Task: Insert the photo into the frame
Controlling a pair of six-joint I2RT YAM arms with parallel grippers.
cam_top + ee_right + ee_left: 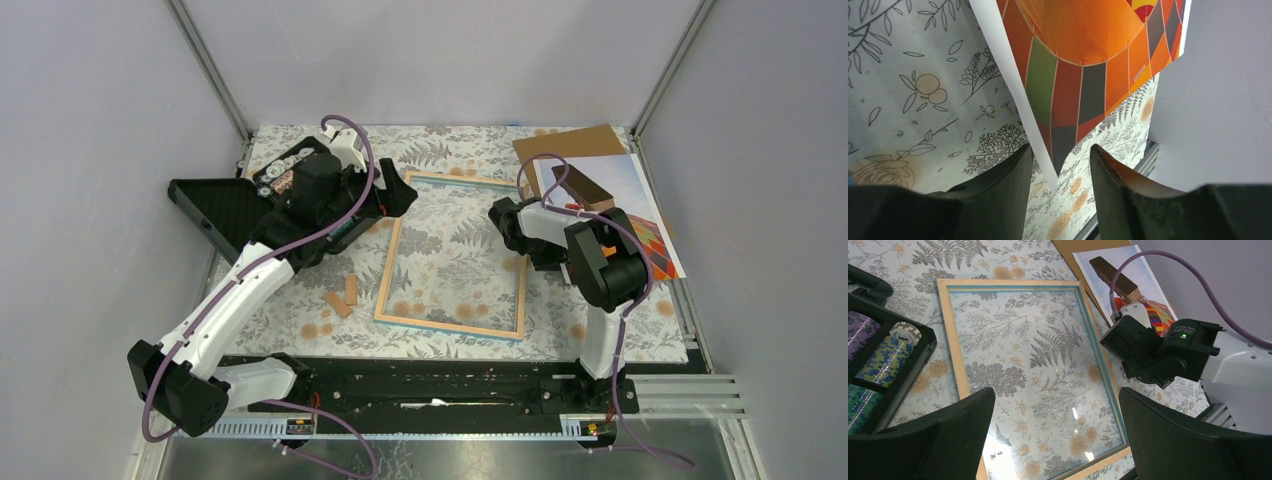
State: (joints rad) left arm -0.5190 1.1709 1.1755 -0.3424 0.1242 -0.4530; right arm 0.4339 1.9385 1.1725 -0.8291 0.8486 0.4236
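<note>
Shows the frame (387,270) flat on the table (450,140), wood side up, and the photo (625,190) far right, partly on a brown board (570,145). Has the right gripper (497,215) between them, the left gripper (405,195) at the frame's far corner.

This is a robotics lab cell: plain grey walls (430,60) box in the surface (450,140) with its fern-print cloth, aluminium posts (210,70) stand at the corners, and the cabled left arm (230,295) and right arm (605,265) are bolted to a black rail (430,388).
</note>
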